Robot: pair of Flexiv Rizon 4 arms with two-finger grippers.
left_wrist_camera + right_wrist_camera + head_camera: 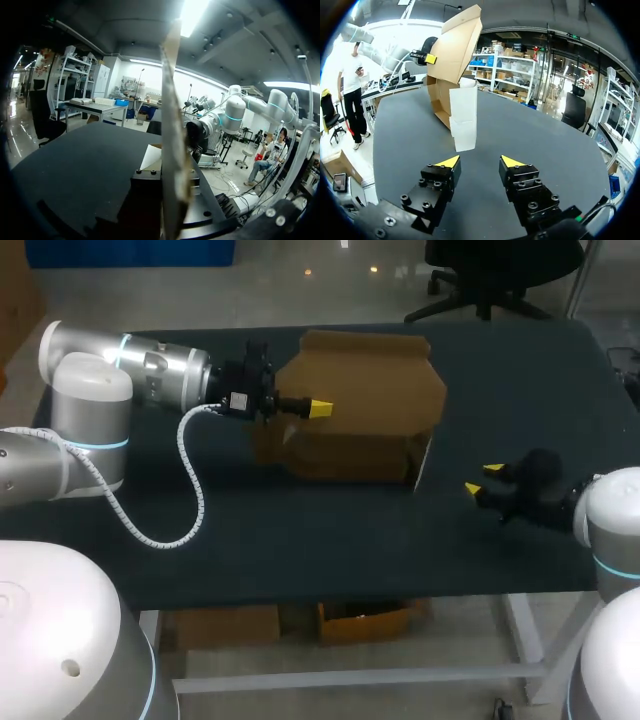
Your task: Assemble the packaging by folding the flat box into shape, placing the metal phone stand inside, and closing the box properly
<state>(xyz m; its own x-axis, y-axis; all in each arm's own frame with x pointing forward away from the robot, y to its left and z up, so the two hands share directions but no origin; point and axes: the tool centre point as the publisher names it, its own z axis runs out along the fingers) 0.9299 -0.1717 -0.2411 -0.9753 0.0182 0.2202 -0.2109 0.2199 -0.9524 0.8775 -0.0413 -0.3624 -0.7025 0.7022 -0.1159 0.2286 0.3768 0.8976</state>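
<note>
No writing, label, number or sign can be read in any view. The cardboard box (360,390) shows plain brown faces with no legible print, and nothing legible is marked on the dark worktop (300,540).

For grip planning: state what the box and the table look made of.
Box: brown cardboard, matte, judging by its creased flaps and thin edge; one flap's face is white. Table: dark, even, low-sheen top; possibly a mat or a coating, cannot tell which.
</note>
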